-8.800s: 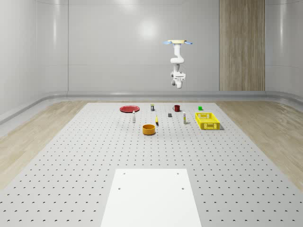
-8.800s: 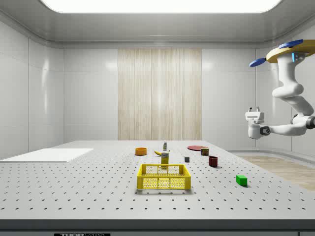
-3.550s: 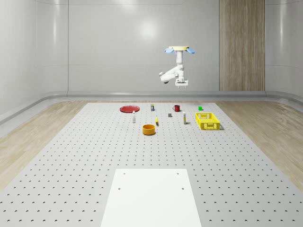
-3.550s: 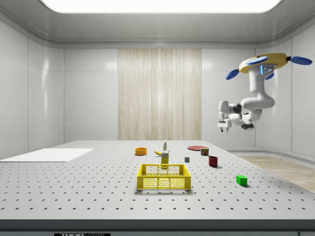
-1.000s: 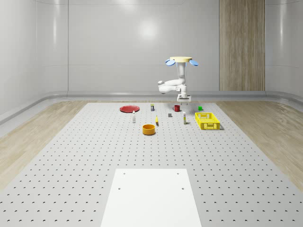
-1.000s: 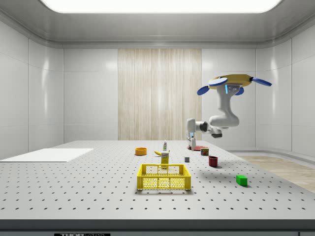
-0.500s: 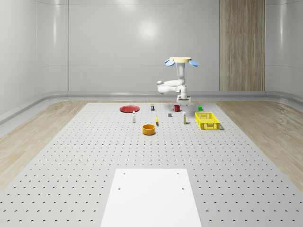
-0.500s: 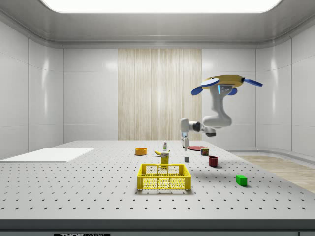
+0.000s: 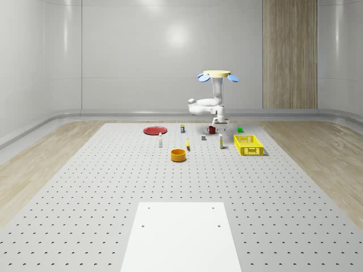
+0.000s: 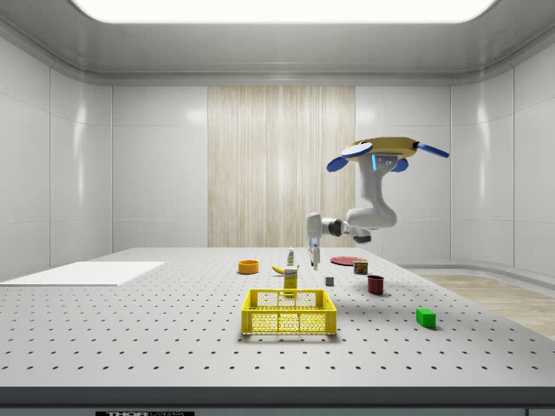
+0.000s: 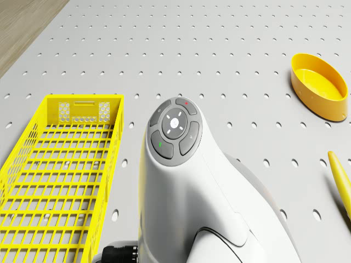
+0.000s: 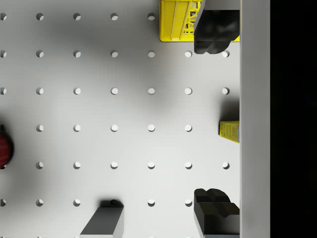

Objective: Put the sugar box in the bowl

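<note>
The sugar box is a small yellow upright box on the table, just behind the basket in the side view. The wrist view catches its yellow top between the two dark fingertips. The orange bowl sits apart from it, toward the whole-scene view's left. The drone hovers above the table, its arm bent downward. My gripper hangs open, pointing down, a little above the table near the sugar box.
A yellow basket lies right of the sugar box. Around stand a red mug, a grey block, a banana, a white bottle, a red plate, a green cube.
The drone has come down and moved in over the table, toward the side view's left. The arm has turned the gripper downward and lowered it close to the sugar box.
</note>
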Robot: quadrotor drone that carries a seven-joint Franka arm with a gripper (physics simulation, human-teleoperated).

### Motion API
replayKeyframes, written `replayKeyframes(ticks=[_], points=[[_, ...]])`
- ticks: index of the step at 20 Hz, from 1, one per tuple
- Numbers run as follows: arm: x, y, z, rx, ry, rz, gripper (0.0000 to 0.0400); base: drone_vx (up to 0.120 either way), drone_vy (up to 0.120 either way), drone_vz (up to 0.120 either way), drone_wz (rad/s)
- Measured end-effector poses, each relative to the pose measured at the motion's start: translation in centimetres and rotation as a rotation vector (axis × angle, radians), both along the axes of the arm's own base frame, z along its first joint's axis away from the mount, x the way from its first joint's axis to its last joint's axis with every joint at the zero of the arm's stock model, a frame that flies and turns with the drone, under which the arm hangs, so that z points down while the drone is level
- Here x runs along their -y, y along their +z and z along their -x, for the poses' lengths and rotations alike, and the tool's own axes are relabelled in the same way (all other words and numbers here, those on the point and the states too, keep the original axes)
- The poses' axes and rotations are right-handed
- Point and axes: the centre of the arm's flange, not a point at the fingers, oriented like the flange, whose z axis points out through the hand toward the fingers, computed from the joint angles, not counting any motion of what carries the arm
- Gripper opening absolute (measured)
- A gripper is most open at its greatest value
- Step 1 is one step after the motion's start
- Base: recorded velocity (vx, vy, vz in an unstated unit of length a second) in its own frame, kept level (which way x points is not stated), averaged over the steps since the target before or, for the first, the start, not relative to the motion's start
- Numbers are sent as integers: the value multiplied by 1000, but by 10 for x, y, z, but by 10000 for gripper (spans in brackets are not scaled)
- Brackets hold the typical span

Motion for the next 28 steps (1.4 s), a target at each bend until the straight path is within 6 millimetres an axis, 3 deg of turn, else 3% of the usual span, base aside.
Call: replayKeyframes(ticks=[3,20,28], points=[[0,0,0,0,0,0,400,120,-93,-13,0],[0,0,0,0,0,0,400,120,-12,0,0],[0,14,0,0,0,0,400,5,0,0,0]])
